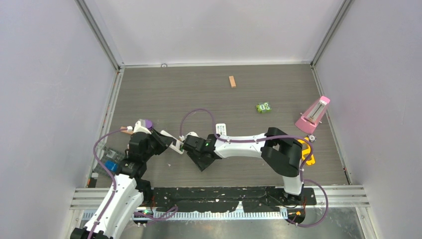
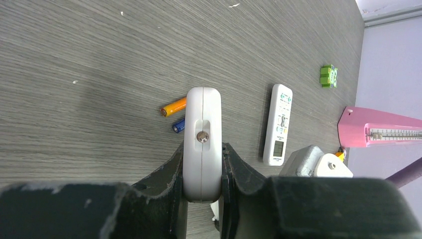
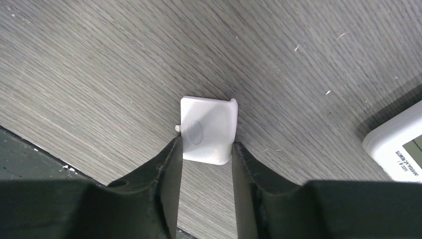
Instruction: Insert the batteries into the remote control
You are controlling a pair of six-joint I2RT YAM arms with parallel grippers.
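Fingers (image 2: 166, 172) of the left hand (image 2: 202, 152) are closed tight on the remote control (image 2: 201, 114). It is held on edge and seen end-on, its rounded white end with a small screw recess reaching out past the fingertips. The orange battery (image 2: 174, 106) and the dark blue battery (image 2: 178, 125) are found on the bench (image 2: 74, 50), just beyond that end and to its left. The orange one is laid farther out and the blue one nearer the hand, and both are partly hidden behind the remote control. Whether they touch it cannot be told. A shorter white remote (image 2: 278, 124) with a display is laid face up well to the right of the hand.

The right hand (image 3: 206, 149) is partly closed, with its fingers set against both side edges of a small white battery cover (image 3: 208, 124) between the fingertips. Whether the cover rests on the bench or is lifted off it cannot be told. A corner of the shorter white remote is caught at the right of that hand.
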